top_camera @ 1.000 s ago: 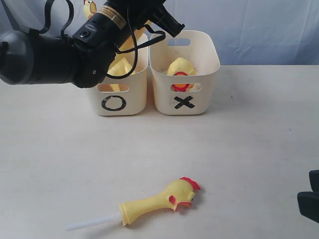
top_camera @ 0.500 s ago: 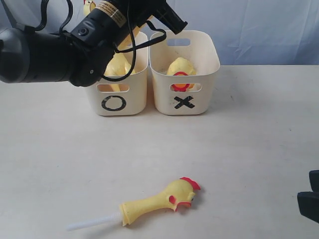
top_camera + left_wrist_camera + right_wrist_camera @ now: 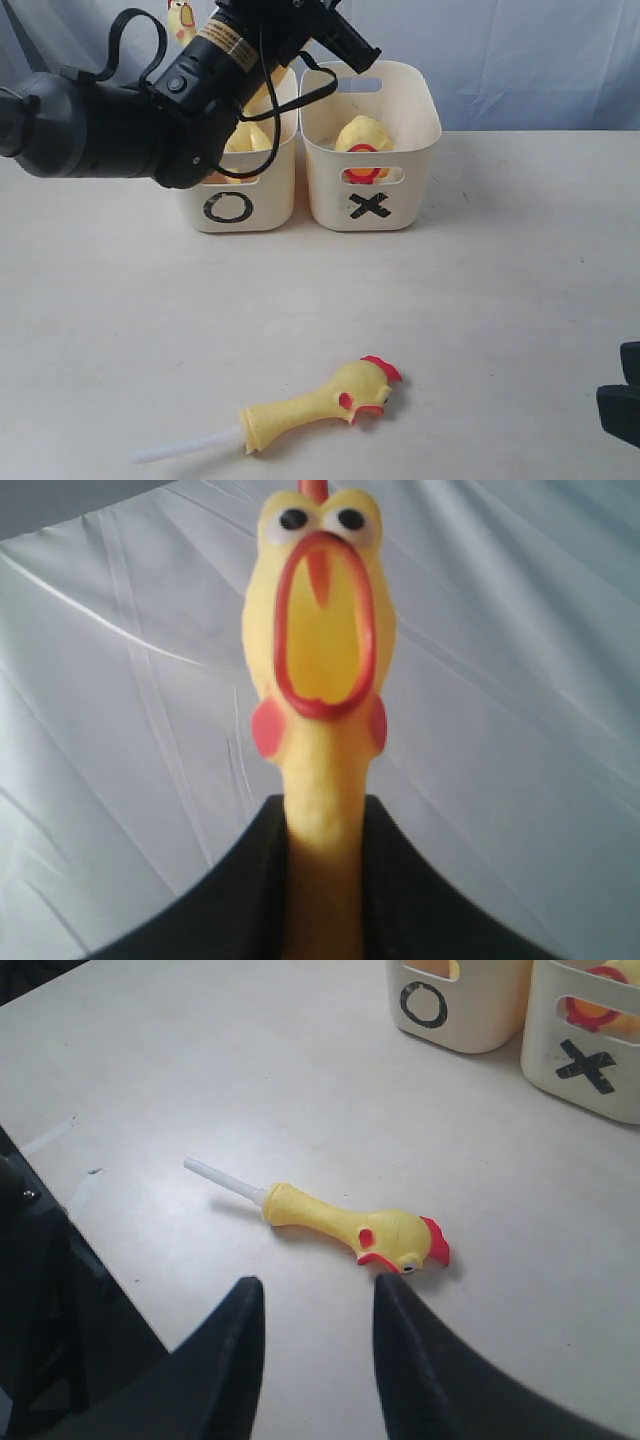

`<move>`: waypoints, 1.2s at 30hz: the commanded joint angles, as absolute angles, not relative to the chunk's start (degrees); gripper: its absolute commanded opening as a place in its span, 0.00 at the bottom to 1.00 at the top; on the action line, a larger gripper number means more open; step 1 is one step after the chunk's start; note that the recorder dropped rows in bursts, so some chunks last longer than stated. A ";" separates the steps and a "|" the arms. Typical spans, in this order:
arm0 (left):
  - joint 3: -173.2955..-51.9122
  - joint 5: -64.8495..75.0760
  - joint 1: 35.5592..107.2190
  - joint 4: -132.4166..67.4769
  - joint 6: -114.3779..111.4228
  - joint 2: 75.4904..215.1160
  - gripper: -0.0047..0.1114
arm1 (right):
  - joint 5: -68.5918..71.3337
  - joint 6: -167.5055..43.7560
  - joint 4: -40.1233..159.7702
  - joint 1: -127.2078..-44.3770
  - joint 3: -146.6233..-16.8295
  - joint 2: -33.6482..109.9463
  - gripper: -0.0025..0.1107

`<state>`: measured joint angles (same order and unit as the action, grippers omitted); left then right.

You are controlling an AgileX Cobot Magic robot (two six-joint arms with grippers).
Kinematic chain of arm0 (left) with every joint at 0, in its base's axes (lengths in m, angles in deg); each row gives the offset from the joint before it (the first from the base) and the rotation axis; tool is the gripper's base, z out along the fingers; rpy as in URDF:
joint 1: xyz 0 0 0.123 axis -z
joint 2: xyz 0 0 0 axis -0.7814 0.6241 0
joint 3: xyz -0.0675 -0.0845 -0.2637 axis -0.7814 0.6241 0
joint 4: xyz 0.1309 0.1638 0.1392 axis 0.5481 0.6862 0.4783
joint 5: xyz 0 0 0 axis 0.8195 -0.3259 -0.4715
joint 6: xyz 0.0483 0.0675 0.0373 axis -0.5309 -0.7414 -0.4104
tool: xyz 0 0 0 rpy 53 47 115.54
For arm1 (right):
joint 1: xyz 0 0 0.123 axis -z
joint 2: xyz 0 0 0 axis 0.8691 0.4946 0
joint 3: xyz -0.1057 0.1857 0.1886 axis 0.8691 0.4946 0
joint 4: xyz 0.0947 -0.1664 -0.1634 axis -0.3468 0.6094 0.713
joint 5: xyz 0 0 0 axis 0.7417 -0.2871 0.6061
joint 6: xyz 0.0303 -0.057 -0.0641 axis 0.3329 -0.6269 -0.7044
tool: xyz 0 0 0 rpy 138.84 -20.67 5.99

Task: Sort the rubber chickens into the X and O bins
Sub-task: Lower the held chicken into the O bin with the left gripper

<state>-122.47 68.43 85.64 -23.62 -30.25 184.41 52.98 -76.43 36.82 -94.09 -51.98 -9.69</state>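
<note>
My left gripper (image 3: 325, 832) is shut on the neck of a long yellow rubber chicken (image 3: 320, 610), whose open red beak faces the wrist camera. In the exterior view its head (image 3: 181, 18) pokes up at the top edge, above the black left arm (image 3: 130, 125) that hangs over the O bin (image 3: 236, 207). Yellow rubber (image 3: 246, 138) shows inside that bin; I cannot tell whose it is. The X bin (image 3: 372, 205) holds a round chicken toy (image 3: 364, 140). The head-and-neck on its white stick (image 3: 320, 400) lies on the table, just beyond my open right gripper (image 3: 315, 1295).
The two cream bins stand side by side at the back of the white table (image 3: 480, 300), before a pale cloth backdrop (image 3: 520, 60). The right gripper's tip (image 3: 622, 398) shows at the right edge. The right wrist view also has the O bin (image 3: 455, 1005) and X bin (image 3: 590, 1055).
The left arm has swung a little to the right over the O bin, still gripping the chicken. The right arm and the toy on the table have not moved.
</note>
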 commanded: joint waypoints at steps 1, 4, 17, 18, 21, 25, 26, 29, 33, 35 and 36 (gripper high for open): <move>-122.87 72.21 84.13 -23.99 -29.34 185.60 0.04 | 52.70 -76.51 36.91 -94.15 -51.67 -10.06 0.33; -122.87 73.70 82.61 -23.99 -25.78 186.04 0.04 | 52.70 -76.51 36.91 -94.15 -51.67 -10.06 0.33; -122.87 74.08 78.92 -24.11 -15.00 186.15 0.04 | 52.70 -76.51 36.91 -94.15 -51.67 -10.06 0.33; -122.87 73.92 78.65 -25.45 -14.03 186.26 0.04 | 52.70 -76.51 36.91 -94.15 -51.67 -10.06 0.33; -123.07 73.66 77.41 -26.51 -11.47 186.96 0.04 | 52.70 -76.51 36.91 -94.15 -51.67 -10.06 0.33; -125.15 73.66 74.73 -26.19 -3.68 190.36 0.04 | 52.70 -76.51 36.91 -94.15 -51.67 -10.06 0.33; -125.90 73.00 74.34 -26.20 -3.40 190.83 0.04 | 52.70 -76.51 36.91 -94.15 -51.67 -10.06 0.33; -127.78 69.00 74.24 -26.20 -1.91 191.62 0.04 | 52.70 -76.51 36.91 -94.15 -51.67 -10.06 0.33; -131.76 64.00 74.24 -27.46 -0.45 194.08 0.04 | 52.70 -76.51 36.91 -94.15 -51.67 -10.06 0.33; -133.23 62.48 74.24 -28.10 -0.19 195.37 0.04 | 52.70 -76.51 36.91 -94.15 -51.67 -10.06 0.33; -133.92 62.08 74.24 -28.64 -0.03 195.82 0.04 | 52.70 -76.51 36.91 -94.15 -51.67 -10.06 0.33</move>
